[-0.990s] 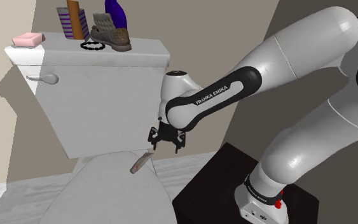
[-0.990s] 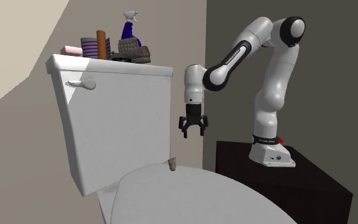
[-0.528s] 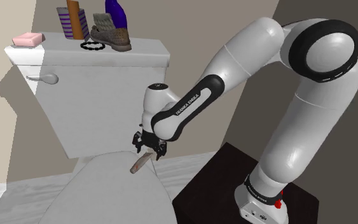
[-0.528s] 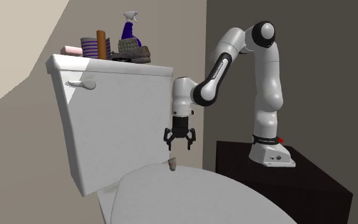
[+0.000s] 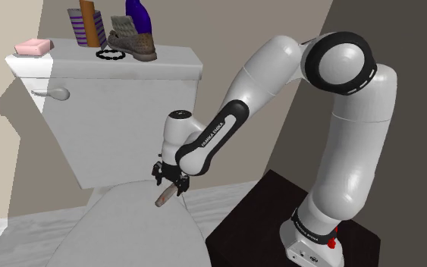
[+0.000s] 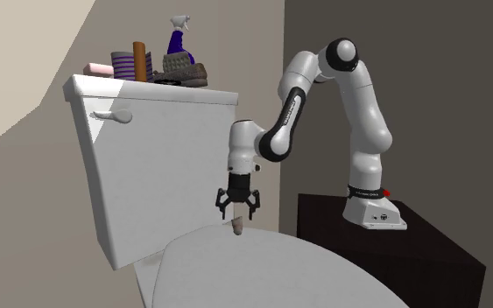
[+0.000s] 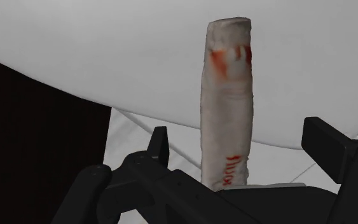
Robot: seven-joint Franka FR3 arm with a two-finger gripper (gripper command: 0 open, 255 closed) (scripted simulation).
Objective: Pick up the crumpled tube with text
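Gripper (image 5: 167, 180) lower than half a second back: down from beside tank (image 5: 120, 114) to just above toilet lid (image 5: 120, 227). Fingers spread wide, one each side of crumpled tube (image 7: 229, 108), neither touching; nothing grasped yet. Tube lies on lid near rear edge, close below tank. Approach looks nearly done; closing likely next. Tube: pale, creased, flattened, red lettering, squared crimped end. Lid: smooth, white, gently domed, probably slippery.

A bathroom: toilet (image 5: 125, 231), spray bottle (image 6: 177, 38) atop cistern (image 5: 120, 125).
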